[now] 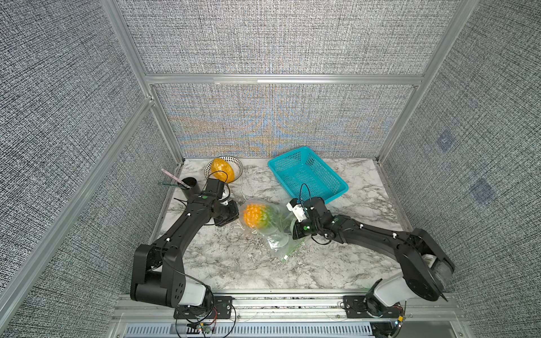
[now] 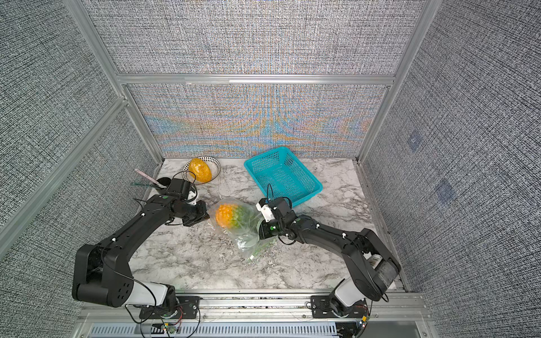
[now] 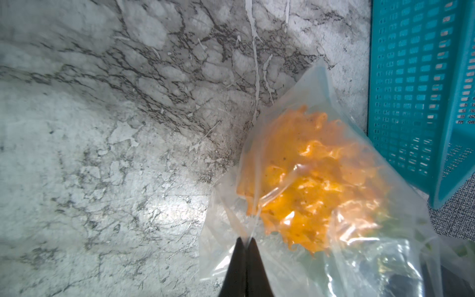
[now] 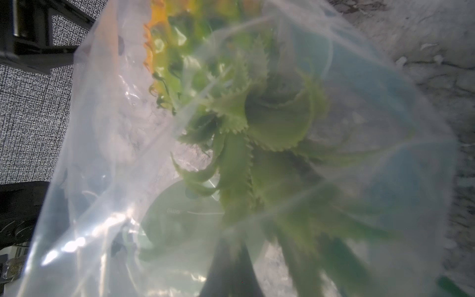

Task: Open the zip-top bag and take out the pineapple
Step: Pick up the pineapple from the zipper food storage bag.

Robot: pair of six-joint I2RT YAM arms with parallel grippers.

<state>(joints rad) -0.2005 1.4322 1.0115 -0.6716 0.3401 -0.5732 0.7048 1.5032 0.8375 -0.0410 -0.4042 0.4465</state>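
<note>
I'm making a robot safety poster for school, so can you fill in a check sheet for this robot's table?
Surface: marble-patterned tabletop; no spills seen.
Job's things: zip-top bag lies between the arms, with the pineapple inside; whether the zip is open cannot be told.
Clutter: teal basket; striped bowl holding an orange-yellow oval fruit; black cup of sticks.
End effectors: left end effector is shut on the bag's film; right end effector is shut on the pineapple's leaves, inside the bag.
Cables: black cable loops above each wrist; loose wires at the arm bases.
Surroundings: grey woven wall panels in an aluminium frame.
</note>
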